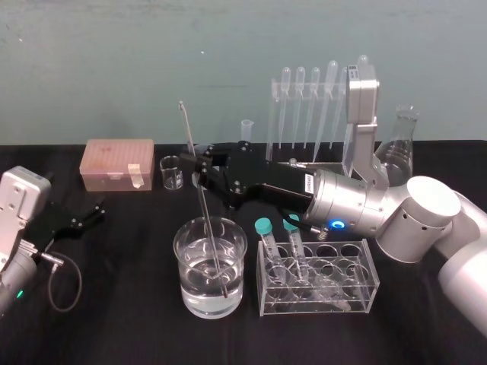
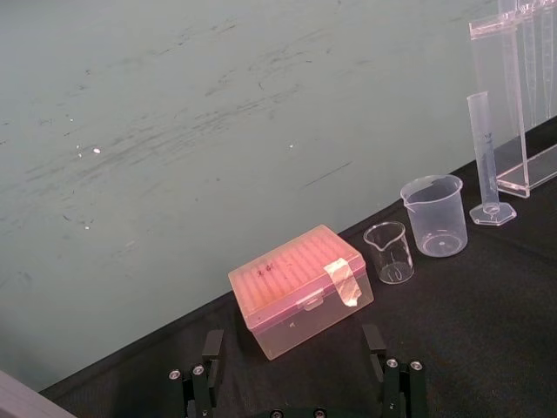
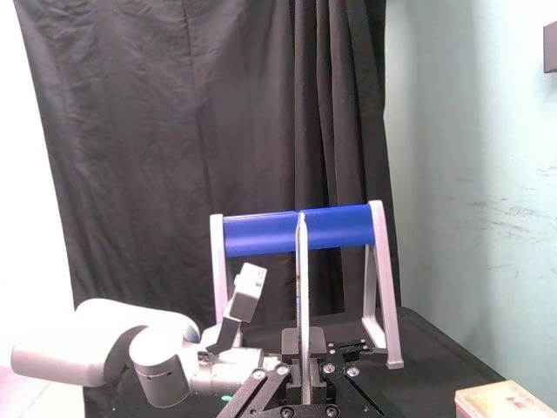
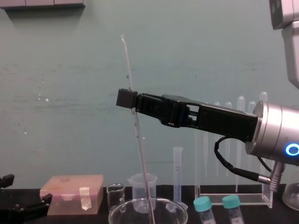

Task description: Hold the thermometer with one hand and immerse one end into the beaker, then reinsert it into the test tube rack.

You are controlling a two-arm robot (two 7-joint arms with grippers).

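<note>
The right gripper (image 1: 199, 173) is pinching the thermometer (image 1: 204, 204) partway up, with its two black fingers pressed tight on the thin glass stick. The stick leans a little. Its low end is down in the water inside the big beaker (image 1: 179, 258), close to the bottom, so I think the dipping step is going on right now. The left gripper (image 1: 93, 211) rests low at the left side of the black table (image 1: 114, 304), with its fingers spread and nothing in them. Next, I think the arm must lift the stick straight up until the tip is over the rim. Then it must carry it to the low test tube rack (image 1: 271, 122) right of the beaker and line it up with a free hole on top.
</note>
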